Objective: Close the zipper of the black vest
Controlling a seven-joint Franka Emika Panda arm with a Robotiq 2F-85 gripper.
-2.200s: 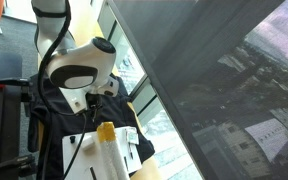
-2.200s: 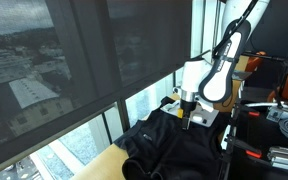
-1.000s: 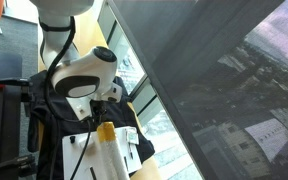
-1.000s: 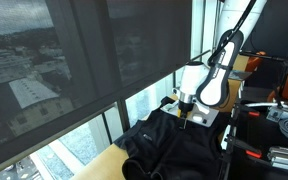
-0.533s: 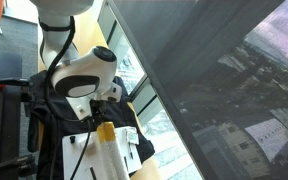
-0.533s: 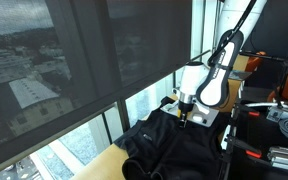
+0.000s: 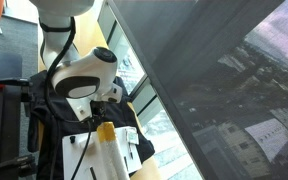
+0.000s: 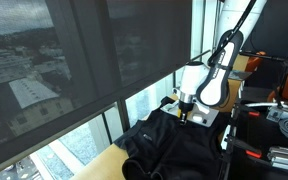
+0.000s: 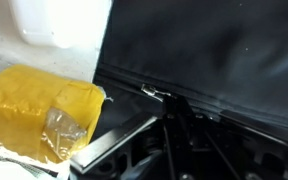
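The black vest (image 8: 164, 148) lies spread on the table by the window, and its dark fabric fills the upper right of the wrist view (image 9: 214, 50). The zipper (image 9: 156, 94) runs along the fabric's edge, with a small silver pull that sticks out just in front of my fingertips. My gripper (image 9: 174, 108) points down at the vest's edge (image 8: 182, 116). Its jaws are pressed together on the zipper at the pull. In an exterior view the white wrist (image 7: 79, 75) hides the gripper and part of the vest (image 7: 126, 118).
The yellow taped end of a long pale bar lies just beside the vest's edge, on a white object (image 9: 54, 25). White papers (image 7: 94, 158) and the rest of the bar sit near the vest. The window glass (image 8: 84, 70) runs along the table. Cables and equipment (image 8: 279, 120) stand behind the arm.
Since the earliest frames the arm has come lower over the vest. Over the last second it has stayed in place in both exterior views.
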